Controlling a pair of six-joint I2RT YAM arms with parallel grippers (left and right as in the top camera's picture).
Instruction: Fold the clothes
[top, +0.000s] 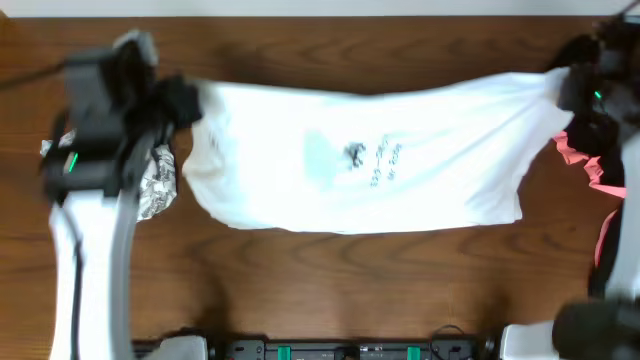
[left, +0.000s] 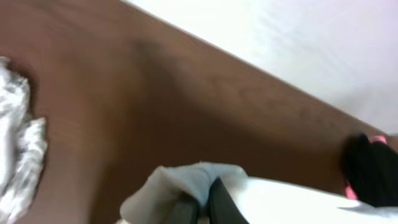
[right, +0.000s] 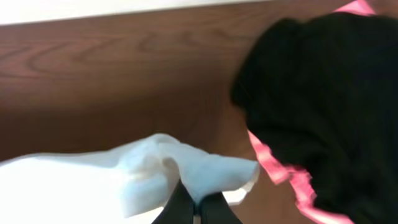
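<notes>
pinching a bunched corner of the white t-shirt between the closed fingers of my left gripper, i have the same hold at the other end, where my right gripper is shut tight on a white fold of that cloth. between my two hands the shirt spans the middle of the table, its upper edge drawn taut from one grip to the other, the body sagging below it, and the small green print faces up near the centre. i judge this to be the spreading step, before any fold. to do it well i should hold both pinches firm, draw my hands apart evenly until the top edge runs straight, then lower the cloth flat so no wrinkle is trapped underneath. the lower hem looks uneven and the left side rides higher than the right, so i would level my hands first. just beyond my right fingers lies the black garment with the coral-pink garment peeking out under it, and the shirt's corner hangs close to them; i must not drag it over that pile. farther off on my left side the leaf-print garment sits crumpled beside the shirt's edge, and needs the same care.
</notes>
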